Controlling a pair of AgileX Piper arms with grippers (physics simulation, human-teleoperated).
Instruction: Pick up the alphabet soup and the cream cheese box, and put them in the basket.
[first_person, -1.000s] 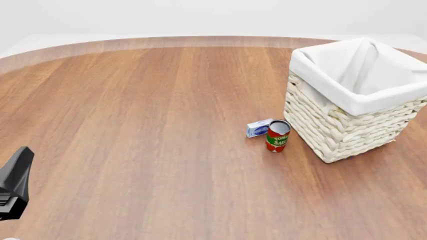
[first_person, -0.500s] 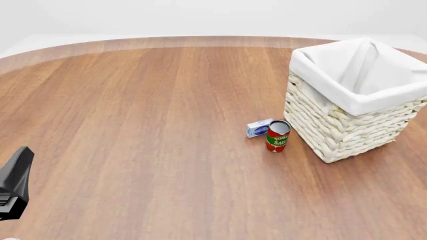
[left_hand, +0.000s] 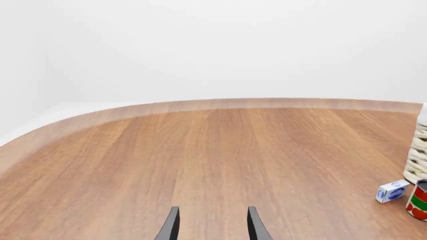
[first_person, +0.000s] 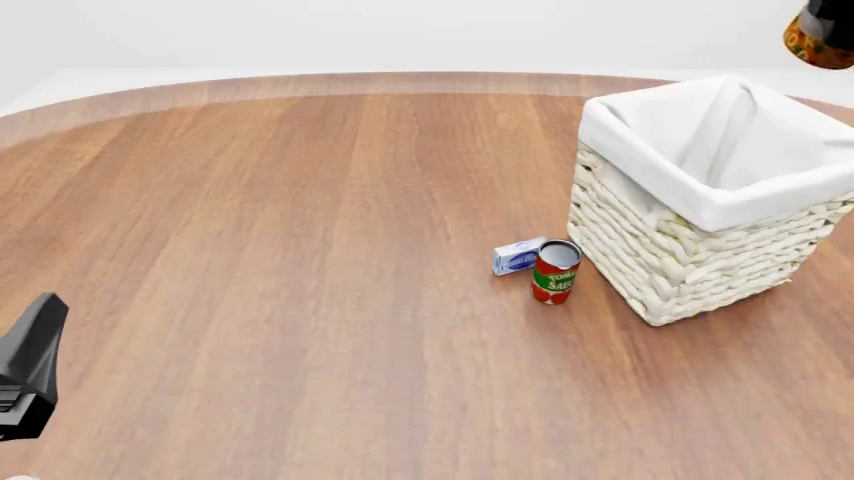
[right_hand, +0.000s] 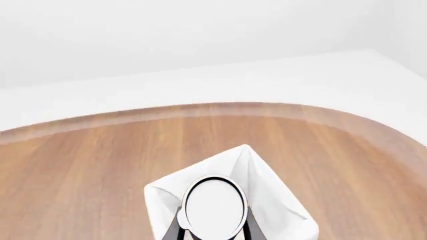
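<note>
The table is big, round and brown, and most of it is bare. Its far edge curves across the back, with white floor behind it.

The basket sits at the far right, close to the right side of the front view. Just beside its left wall stands a red can. The box lies flat on the table, touching or almost touching the red can on its left. These three are bunched tight, so there is little room between them. To the left of the box the wood is wide open.

The left gripper is low at the near left, well apart from everything. Its two fingers are spread with a gap, and nothing is between them. In the front view only a black piece of it shows at the left edge.

The soup is up in the air at the top right corner of the front view, above the basket. It is cut off by the edge there. In the right wrist view the right gripper is closed on the soup's pale round top, one finger on each side, right over the basket's white liner.

Half a second ago the soup was not in the front view at all. The left gripper, box, red can and basket have not moved.
</note>
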